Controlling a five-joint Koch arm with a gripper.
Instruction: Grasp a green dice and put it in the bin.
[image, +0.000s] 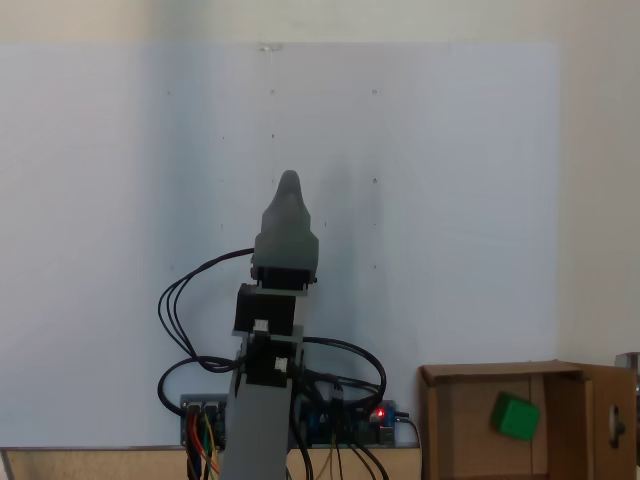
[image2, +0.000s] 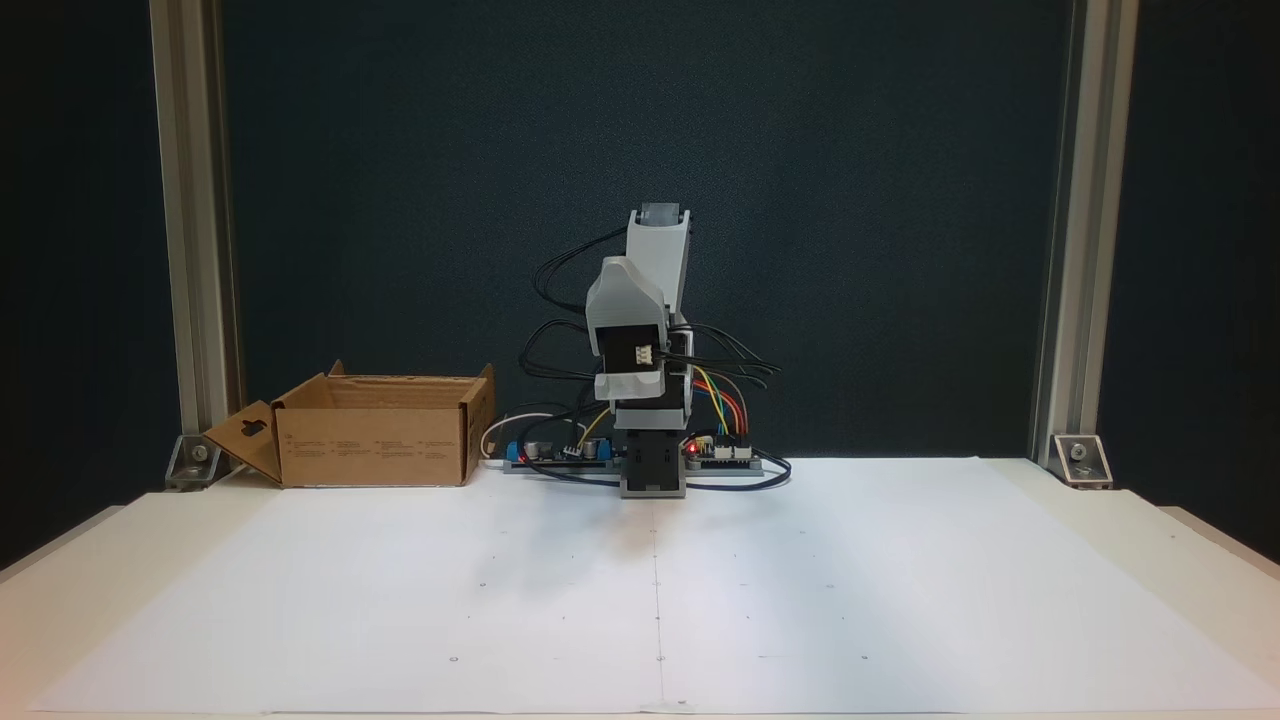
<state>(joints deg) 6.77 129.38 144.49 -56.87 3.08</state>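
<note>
White paper (image2: 800, 600), cardboard bin (image2: 375, 445)

The arm (image2: 645, 360) is folded up over its base (image2: 653, 470), in a compact resting pose. In one fixed view the grey gripper (image: 289, 185) points away from the camera, and its tip looks like one single rounded piece, so it is not possible to say if the jaws are apart or together. In the other fixed view the gripper (image2: 632, 385) points tip up in front of the upper link. Black cables (image2: 560, 300) loop out from both sides of the arm.
</note>
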